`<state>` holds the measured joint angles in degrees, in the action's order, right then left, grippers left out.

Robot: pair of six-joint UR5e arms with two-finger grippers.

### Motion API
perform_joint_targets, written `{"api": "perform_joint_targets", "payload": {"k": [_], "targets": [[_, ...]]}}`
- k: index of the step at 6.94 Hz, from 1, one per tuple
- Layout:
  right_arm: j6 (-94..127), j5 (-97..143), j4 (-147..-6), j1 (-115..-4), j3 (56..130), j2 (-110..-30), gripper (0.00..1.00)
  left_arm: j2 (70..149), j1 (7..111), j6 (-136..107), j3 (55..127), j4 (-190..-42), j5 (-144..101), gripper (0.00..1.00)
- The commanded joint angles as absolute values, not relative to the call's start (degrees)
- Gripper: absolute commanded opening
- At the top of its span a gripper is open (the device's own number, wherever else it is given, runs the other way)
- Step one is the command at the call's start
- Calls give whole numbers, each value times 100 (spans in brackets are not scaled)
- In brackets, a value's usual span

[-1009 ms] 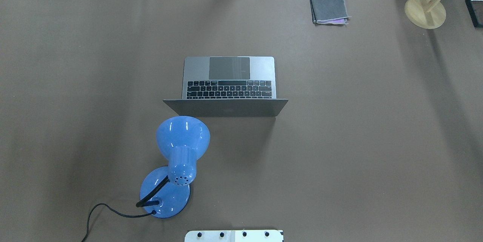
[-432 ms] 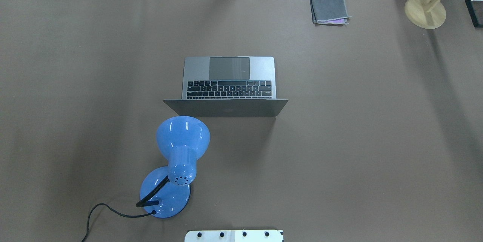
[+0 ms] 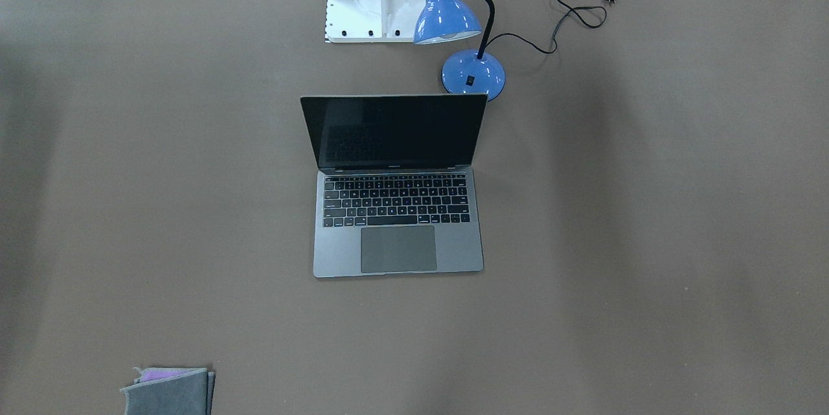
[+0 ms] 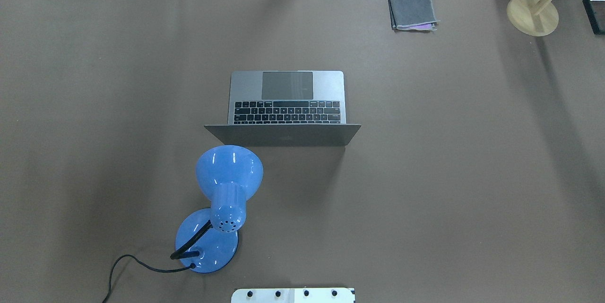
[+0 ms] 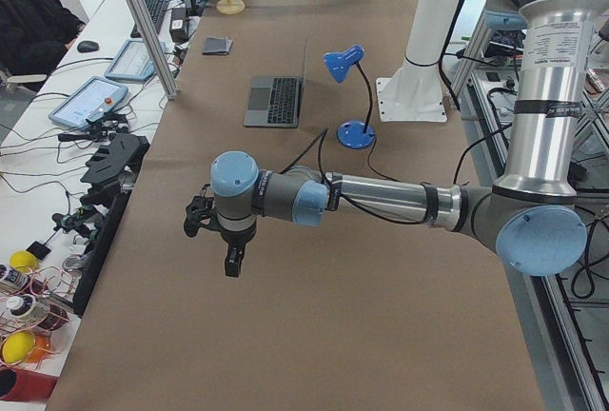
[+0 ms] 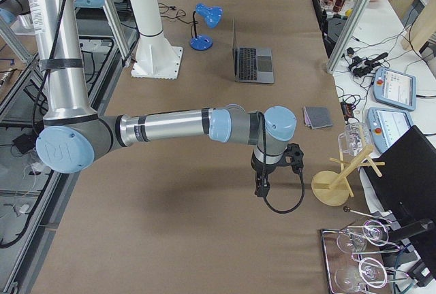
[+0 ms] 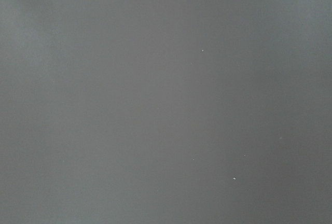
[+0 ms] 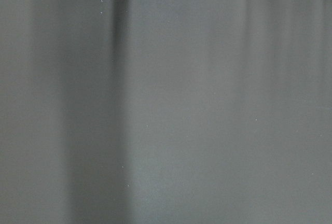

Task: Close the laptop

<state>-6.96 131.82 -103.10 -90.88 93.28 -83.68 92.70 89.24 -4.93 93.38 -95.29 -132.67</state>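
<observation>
While the laptop [image 3: 396, 221] stands open at the middle of the table [image 3: 647, 240], screen dark, a blue desk lamp [image 3: 445, 13] is noted just behind its lid. The left gripper [image 5: 232, 261] and right gripper [image 6: 259, 186] are held over the table, well apart from the laptop. Whether the 2 pairs of jaws are spread or pressed together cannot be told.

Left arm [image 5: 381, 200] is stretched out level, well apart from the laptop [image 5: 276, 102], left gripper [image 5: 233, 261] pointed down. Right arm [image 6: 170, 125] is held likewise on the laptop's other side, right gripper [image 6: 260, 188] pointed down. Jaws can't be made out tbh.
</observation>
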Motion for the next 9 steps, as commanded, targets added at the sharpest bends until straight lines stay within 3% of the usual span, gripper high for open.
{"api": "perform_joint_targets", "payload": {"k": [1,4,9], "targets": [[-694,13227,-10318,-9088,9404,-8358,100,9255,8921,-475,9343,-9545,-13272,98],[-686,13342,-10379,-9062,9369,-8174,100,9290,8930,-466,9282,-9597,-13824,98],[-12,14202,-10318,-8396,9316,-7359,100,10343,8703,-579,9518,-9562,-13860,99]]}}
